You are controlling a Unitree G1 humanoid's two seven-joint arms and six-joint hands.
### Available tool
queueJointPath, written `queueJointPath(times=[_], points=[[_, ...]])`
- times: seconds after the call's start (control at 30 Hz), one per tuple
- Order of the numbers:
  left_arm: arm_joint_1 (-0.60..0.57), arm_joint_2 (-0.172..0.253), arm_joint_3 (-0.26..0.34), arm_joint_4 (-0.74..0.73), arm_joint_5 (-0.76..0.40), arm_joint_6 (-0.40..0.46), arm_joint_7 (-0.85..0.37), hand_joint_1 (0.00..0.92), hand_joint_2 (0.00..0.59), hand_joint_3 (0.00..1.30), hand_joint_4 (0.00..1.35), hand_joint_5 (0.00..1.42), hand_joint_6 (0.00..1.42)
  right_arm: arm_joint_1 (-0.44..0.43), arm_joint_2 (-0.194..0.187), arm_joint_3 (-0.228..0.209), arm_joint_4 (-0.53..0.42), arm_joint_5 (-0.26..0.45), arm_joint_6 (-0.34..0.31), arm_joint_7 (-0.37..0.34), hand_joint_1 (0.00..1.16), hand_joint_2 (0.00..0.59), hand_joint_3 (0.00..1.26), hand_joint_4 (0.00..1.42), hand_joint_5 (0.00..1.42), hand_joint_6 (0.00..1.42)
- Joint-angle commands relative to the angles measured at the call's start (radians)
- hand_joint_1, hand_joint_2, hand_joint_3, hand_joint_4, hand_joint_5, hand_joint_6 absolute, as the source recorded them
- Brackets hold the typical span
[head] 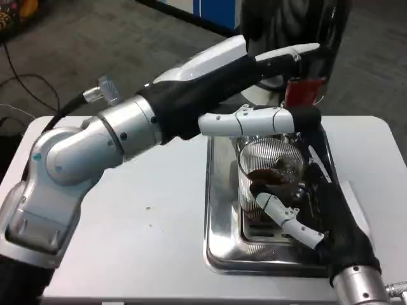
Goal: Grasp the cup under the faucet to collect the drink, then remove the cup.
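Observation:
A clear ribbed cup (270,159) with some dark drink in it is held upright above the metal drip tray (219,210), below the red faucet handle (302,92). My right hand (321,219) grips the cup from its near right side, with a white finger (289,219) across the cup's lower front. My left arm reaches across from the left. My left hand (254,89) is at the faucet with its fingers stretched out straight, one above the red handle and one just below it. The spout itself is hidden behind that hand.
The dark body of the drink dispenser (286,19) stands at the table's back edge behind the tray. The white table (146,216) extends left of the tray. My left forearm (127,133) hangs over the table's left middle.

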Motion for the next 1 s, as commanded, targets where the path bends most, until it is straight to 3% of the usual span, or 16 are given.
queueJointPath(times=[0.03,0.23,0.4,0.73,1.0], points=[[0.022,-0.016,0.026,-0.029,-0.017,-0.017,0.029,0.0,0.079,0.12,0.03,0.15,0.21,0.013,-0.001,-0.002,-0.017,-0.002,-0.01,-0.011,0.61,0.23,0.05,0.03,0.08,0.0],[0.056,-0.029,0.073,-0.094,-0.035,-0.015,0.066,0.023,0.095,0.18,0.11,0.2,0.26,0.025,-0.001,-0.003,-0.043,-0.002,-0.004,-0.01,0.61,0.23,0.05,0.03,0.08,0.0],[0.103,-0.014,0.111,-0.185,-0.047,0.016,0.077,0.031,0.096,0.21,0.15,0.23,0.3,0.028,-0.002,-0.007,-0.052,0.002,-0.003,-0.006,0.61,0.23,0.05,0.03,0.08,0.0],[0.311,0.05,0.214,-0.355,-0.046,0.069,0.086,0.066,0.1,0.29,0.23,0.32,0.4,0.032,-0.003,-0.019,-0.048,0.014,-0.012,-0.002,0.61,0.23,0.05,0.03,0.1,0.01],[0.491,0.066,0.295,-0.417,-0.027,0.056,0.138,0.052,0.096,0.29,0.23,0.33,0.4,0.034,-0.002,-0.02,-0.049,0.022,-0.017,0.0,0.62,0.226,0.04,0.03,0.11,0.04]])
